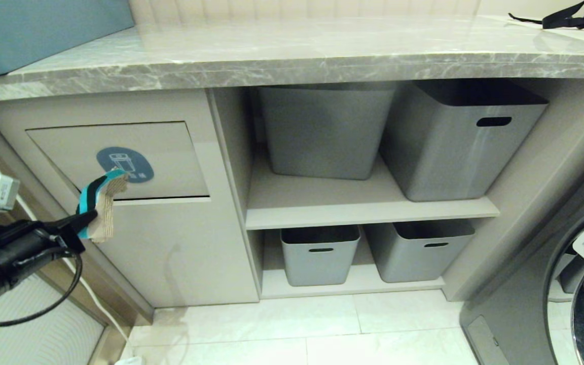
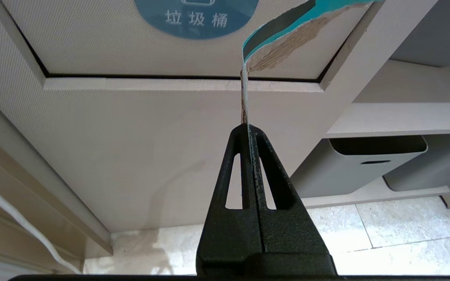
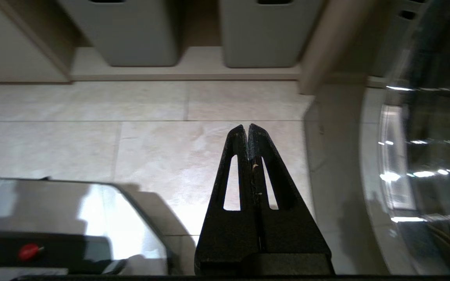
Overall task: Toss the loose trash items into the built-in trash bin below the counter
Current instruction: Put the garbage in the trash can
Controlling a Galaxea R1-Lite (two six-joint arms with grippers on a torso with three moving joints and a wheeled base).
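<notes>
1. The cardboard scrap [image 1: 100, 209] is standing up tall in front of the beige cabinet. Its long side is running up and down. Its teal-and-black top is bending over toward the flap [image 1: 119, 161] of the built-in trash bin.
2. The top tip of the scrap is sitting just in front of the flap's bottom edge, near the round blue sticker [image 1: 124, 164]. I cannot tell if it is touching the flap.
3. The left gripper [image 1: 80, 228] is squeezing the bottom end of the scrap, with its two black fingers pressed tight together on the thin card.
4. The flap is lying up and just ahead of the left gripper, so I think the scrap needs to be going up and forward to push the flap in.
5. The flap is looking closed right now.
6. The right gripper [image 3: 247, 128] is hanging low over the floor tiles [image 3: 150, 144], far off to the right near the washing machine [image 1: 583, 284]. Its fingers are pressed together on nothing.
7. The left arm is much nearer the bin, under the counter [image 1: 292, 68].
</notes>
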